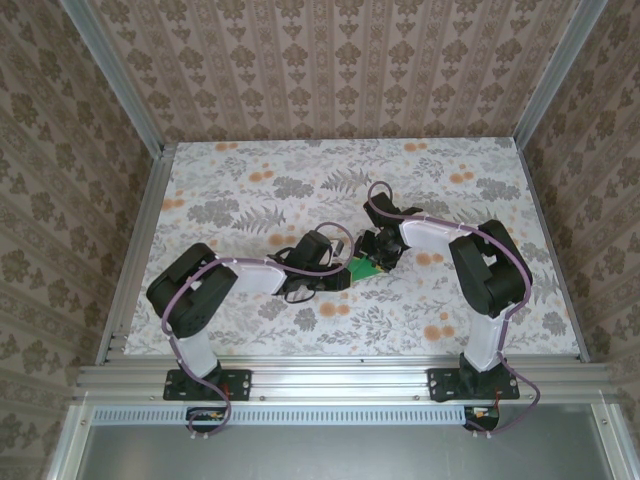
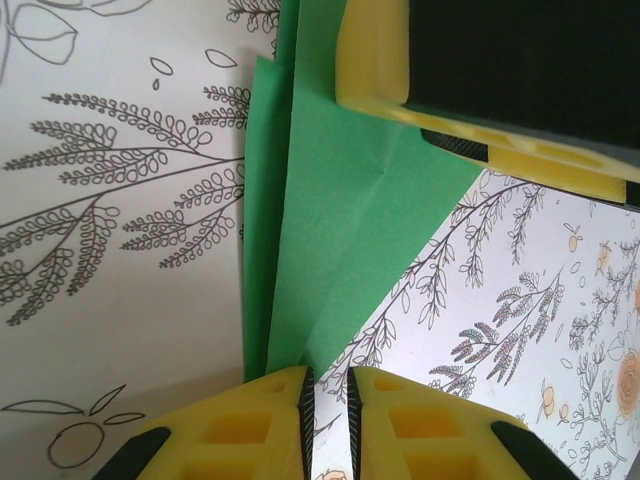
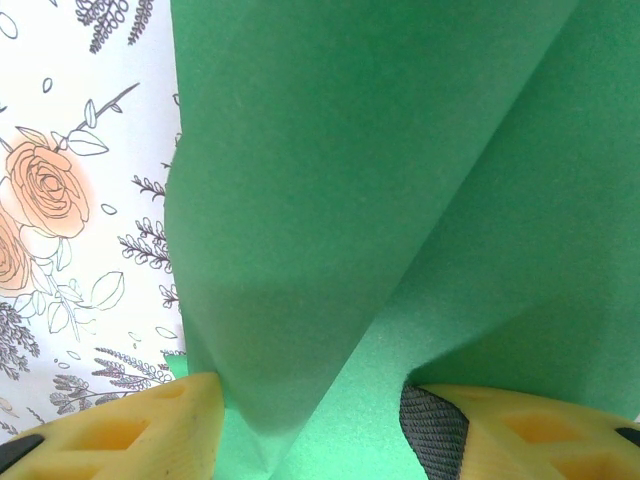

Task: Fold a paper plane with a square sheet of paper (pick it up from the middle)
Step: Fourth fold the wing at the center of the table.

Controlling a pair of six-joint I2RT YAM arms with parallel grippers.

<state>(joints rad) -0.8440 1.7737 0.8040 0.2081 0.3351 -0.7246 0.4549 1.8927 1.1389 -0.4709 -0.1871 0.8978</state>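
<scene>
The square sheet of paper (image 1: 362, 267) is bright green and folded into a pointed wedge with layered flaps, a rough paper plane shape, lying mid-table between both arms. In the left wrist view the paper (image 2: 350, 220) narrows to a tip at my left gripper (image 2: 328, 375). Its jaws stand a thin gap apart, with bare tablecloth showing between them. A yellow finger (image 2: 375, 60) of the right gripper rests on the paper's far end. In the right wrist view a raised flap of the paper (image 3: 380, 200) stands between the wide-set fingers of my right gripper (image 3: 310, 400). From above, the left gripper (image 1: 347, 272) and right gripper (image 1: 378, 257) almost touch.
The floral tablecloth (image 1: 250, 190) spreads on all sides of the paper. Aluminium frame rails (image 1: 340, 372) run along the table's near edge and both sides. Patterned walls close the back and sides.
</scene>
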